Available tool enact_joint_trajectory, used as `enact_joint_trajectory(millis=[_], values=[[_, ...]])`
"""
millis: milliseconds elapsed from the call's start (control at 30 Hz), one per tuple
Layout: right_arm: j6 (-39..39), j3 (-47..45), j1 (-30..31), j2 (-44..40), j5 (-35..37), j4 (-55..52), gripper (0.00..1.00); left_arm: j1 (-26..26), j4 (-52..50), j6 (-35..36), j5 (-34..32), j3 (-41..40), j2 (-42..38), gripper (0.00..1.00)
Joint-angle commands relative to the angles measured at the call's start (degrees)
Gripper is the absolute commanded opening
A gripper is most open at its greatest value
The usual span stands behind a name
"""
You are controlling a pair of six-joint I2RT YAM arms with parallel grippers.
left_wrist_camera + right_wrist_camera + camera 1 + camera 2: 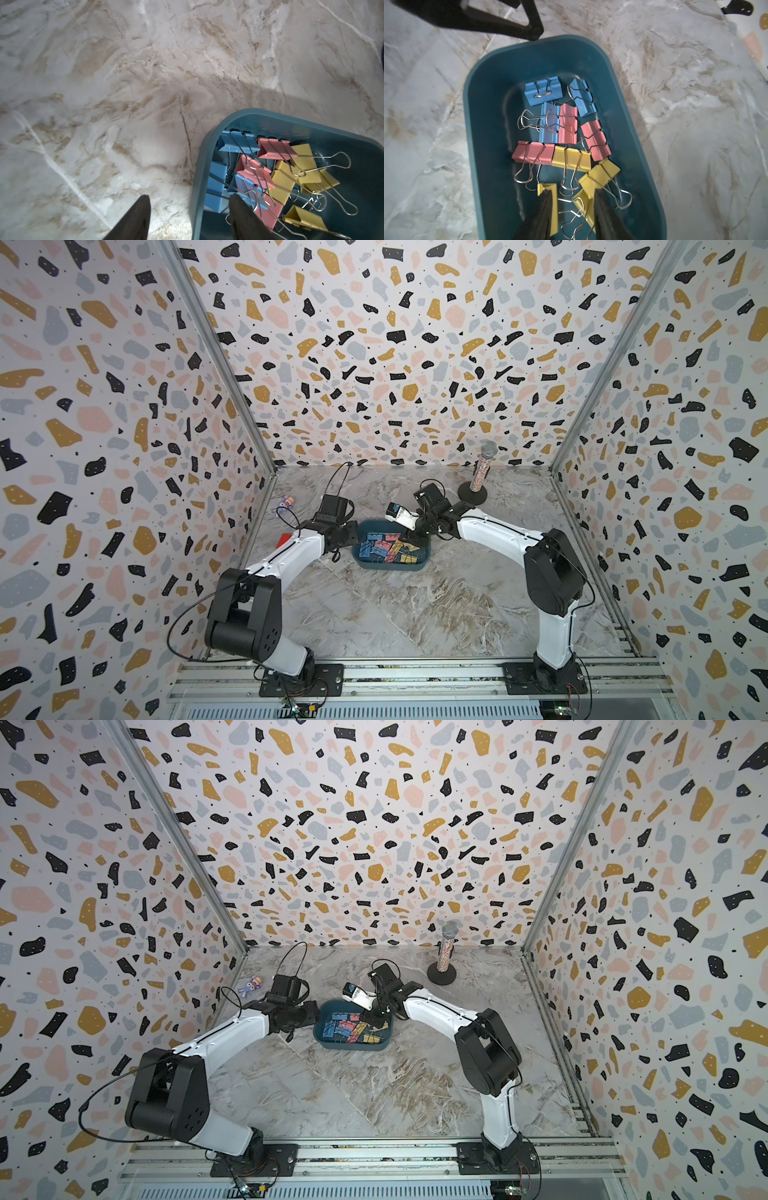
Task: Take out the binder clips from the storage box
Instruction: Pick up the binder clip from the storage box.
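A marbled desk (415, 605) carries a dark teal storage box (390, 567) near its middle. The left claw (189, 196) stands open astride the box's wall. The right claw (573, 191) hangs open inside the box, over yellow clips. Pink, yellow and blue binder clips (566, 124) lie heaped in the box.

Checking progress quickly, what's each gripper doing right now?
Left gripper: open, straddling the storage box wall, holding nothing.
Right gripper: open over the yellow binder clips, nothing gripped yet.
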Motion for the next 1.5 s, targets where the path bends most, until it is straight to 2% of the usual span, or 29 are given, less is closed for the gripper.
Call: enact_joint_trajectory(millis=[0, 733, 1467], values=[[-4.52, 3.18, 0.64, 1.53, 2.59, -0.38, 0.37, 0.49, 4.72, 1.85, 3.97, -0.7, 0.98, 0.57], [-10.02, 3.41, 3.11, 5.98, 5.79, 7.14, 0.37, 1.1, 7.27, 0.93, 7.61, -3.44, 2.84, 0.36], [-11.1, 4.13, 3.28, 8.96, 8.05, 11.06, 0.28, 1.9, 7.51, 0.1, 10.25, -4.68, 3.27, 0.32]])
